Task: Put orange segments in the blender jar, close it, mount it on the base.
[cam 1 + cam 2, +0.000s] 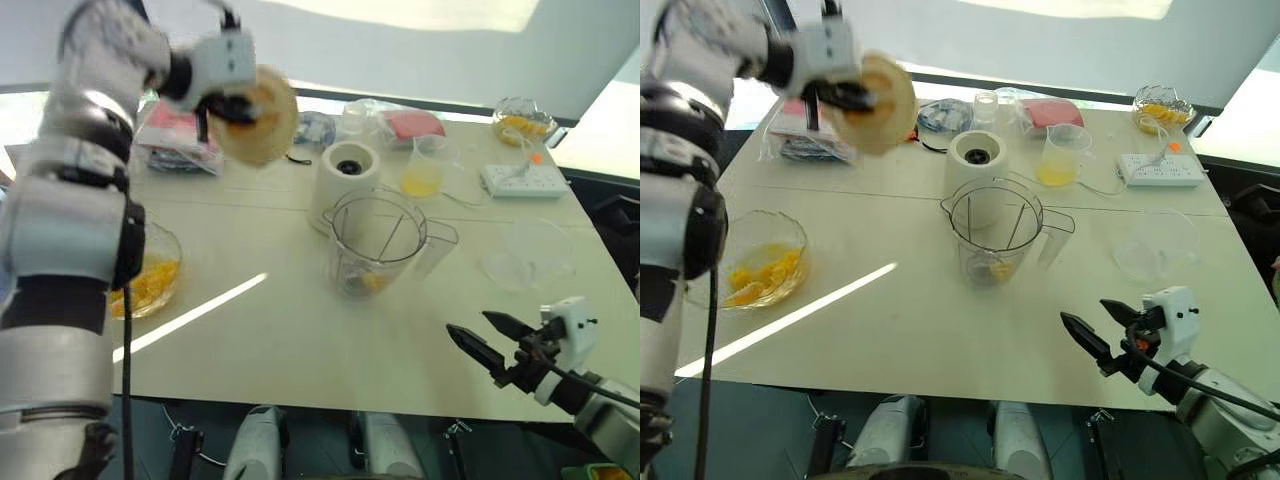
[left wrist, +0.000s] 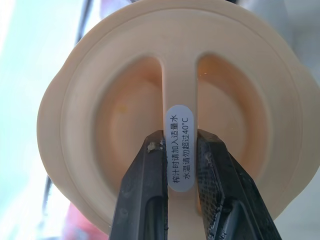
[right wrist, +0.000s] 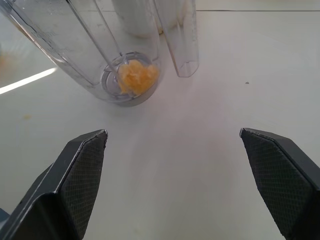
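Observation:
My left gripper (image 1: 232, 108) is raised high over the table's back left, shut on the centre ridge of a round cream lid (image 2: 175, 110), which faces the camera. The clear blender jar (image 1: 375, 245) stands uncovered mid-table with a few orange segments (image 3: 136, 76) around its blade. The white base (image 1: 345, 180) sits right behind the jar, its dark socket bare. More orange segments (image 1: 758, 275) lie in a glass bowl (image 1: 758, 213) at the left. My right gripper (image 1: 480, 335) hovers open over the table's front right edge, pointing toward the jar with nothing between its fingers.
A clear cup of yellow juice (image 1: 424, 165) and a white power strip (image 1: 522, 180) stand behind the jar on the right. An empty glass bowl (image 1: 530, 255) sits at the right. Another bowl of fruit (image 1: 522, 120) is at the back right, plastic packets (image 1: 180, 140) at the back left.

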Action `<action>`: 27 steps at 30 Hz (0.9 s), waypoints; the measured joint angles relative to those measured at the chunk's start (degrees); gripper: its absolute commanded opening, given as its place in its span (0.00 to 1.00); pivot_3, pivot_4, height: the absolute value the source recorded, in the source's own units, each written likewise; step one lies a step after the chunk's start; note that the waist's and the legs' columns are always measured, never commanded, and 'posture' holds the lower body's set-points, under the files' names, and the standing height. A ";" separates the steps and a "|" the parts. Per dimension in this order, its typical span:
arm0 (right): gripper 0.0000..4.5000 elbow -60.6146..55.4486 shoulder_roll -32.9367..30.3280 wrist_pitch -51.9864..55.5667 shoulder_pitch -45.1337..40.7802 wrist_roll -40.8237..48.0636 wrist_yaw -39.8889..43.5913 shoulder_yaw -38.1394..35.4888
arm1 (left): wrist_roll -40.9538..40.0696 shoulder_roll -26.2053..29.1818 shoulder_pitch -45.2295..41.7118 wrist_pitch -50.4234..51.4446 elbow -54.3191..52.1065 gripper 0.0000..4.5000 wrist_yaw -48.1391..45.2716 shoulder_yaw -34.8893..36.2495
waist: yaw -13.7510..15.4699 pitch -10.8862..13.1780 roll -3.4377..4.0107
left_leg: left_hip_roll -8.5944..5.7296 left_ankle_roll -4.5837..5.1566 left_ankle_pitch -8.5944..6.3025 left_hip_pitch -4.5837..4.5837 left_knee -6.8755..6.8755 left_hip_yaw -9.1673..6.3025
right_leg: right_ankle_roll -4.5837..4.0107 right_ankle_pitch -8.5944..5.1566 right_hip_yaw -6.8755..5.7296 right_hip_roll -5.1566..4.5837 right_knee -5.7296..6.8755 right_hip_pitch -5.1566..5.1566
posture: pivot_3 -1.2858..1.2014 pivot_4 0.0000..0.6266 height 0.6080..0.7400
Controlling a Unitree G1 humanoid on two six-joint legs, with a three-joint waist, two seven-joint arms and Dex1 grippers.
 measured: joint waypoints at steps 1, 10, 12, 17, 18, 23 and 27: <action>1.00 0.19 0.22 -0.37 -0.63 -0.26 0.03 0.19 | -1.63 -1.16 -1.24 0.38 0.01 0.05 -3.59 1.03 | -0.02 0.00 0.00 | 0.00 0.00 0.00 0.02 0.01 -0.01 | -0.01 -0.01 0.00 0.01 0.01 0.01 | 0.52 0.24 1.00; 1.00 0.36 6.13 -3.69 -4.63 -5.93 -3.02 6.04 | -21.62 -10.71 -3.29 1.41 -4.22 0.05 -13.49 -15.92 | -0.55 0.06 0.16 | 0.04 0.01 0.01 0.17 0.05 -0.35 | -0.02 -0.01 0.03 0.22 0.37 0.00 | 0.52 0.24 1.00; 1.00 -0.45 7.42 -4.64 -5.01 -6.86 -4.40 6.56 | -24.95 -12.09 -3.30 1.47 -4.64 0.05 -13.50 -21.30 | -0.53 0.08 0.21 | 0.04 0.01 0.01 0.16 0.04 -0.43 | -0.02 -0.01 0.03 0.25 0.39 -0.01 | 0.52 0.24 1.00; 1.00 -6.21 9.60 -5.39 -3.87 -7.26 -7.58 6.90 | -30.28 -14.69 -2.84 1.32 -4.94 0.05 -13.51 -31.27 | -0.39 0.09 0.23 | 0.04 0.01 0.01 0.15 0.05 -0.55 | -0.02 -0.01 0.03 0.24 0.36 -0.02 | 0.52 0.24 1.00; 1.00 -7.35 9.86 -5.44 -3.56 -7.29 -8.18 7.21 | -31.34 -14.96 -2.51 1.53 -5.19 0.05 -13.52 -32.62 | -0.37 0.09 0.23 | 0.03 0.01 0.01 0.15 0.06 -0.57 | -0.03 -0.01 0.03 0.23 0.36 -0.01 | 0.52 0.24 1.00; 1.00 -9.46 12.06 -5.61 -2.42 -8.60 -11.05 9.26 | -34.89 -16.48 -1.87 2.58 -5.25 0.05 -13.53 -37.81 | -0.14 0.10 0.23 | 0.02 0.01 0.01 0.11 0.09 -0.58 | -0.03 -0.02 0.03 0.21 0.33 -0.01 | 0.52 0.24 1.00; 1.00 -9.98 13.69 -5.89 -1.63 -10.29 -12.57 11.91 | -37.55 -17.48 -1.86 4.21 -5.28 0.05 -13.53 -41.51 | -0.11 0.09 0.23 | 0.01 0.01 0.01 0.09 0.09 -0.62 | -0.04 -0.02 0.02 0.21 0.32 -0.01 | 0.52 0.24 1.00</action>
